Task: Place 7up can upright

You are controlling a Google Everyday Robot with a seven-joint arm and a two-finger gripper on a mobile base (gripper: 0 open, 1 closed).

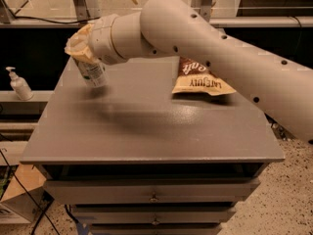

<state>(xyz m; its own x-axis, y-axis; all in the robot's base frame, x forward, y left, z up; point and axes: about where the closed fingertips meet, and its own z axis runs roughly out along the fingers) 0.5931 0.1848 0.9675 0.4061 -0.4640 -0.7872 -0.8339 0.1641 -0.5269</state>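
The 7up can (93, 73) is a small silvery can with green markings. It hangs nearly upright, slightly tilted, over the back left part of the grey cabinet top (146, 126), its bottom at or just above the surface. My gripper (83, 58), wrapped in tan covering, reaches in from the right, nearly level, and is shut on the can's upper part. The can's top end is hidden by the gripper. My thick white arm (205, 48) stretches in from the right across the back of the cabinet.
A brown and yellow chip bag (200, 81) lies on the back right of the top, partly under the arm. A white pump bottle (19, 84) stands on a ledge to the left. Drawers (154, 197) are below the front edge.
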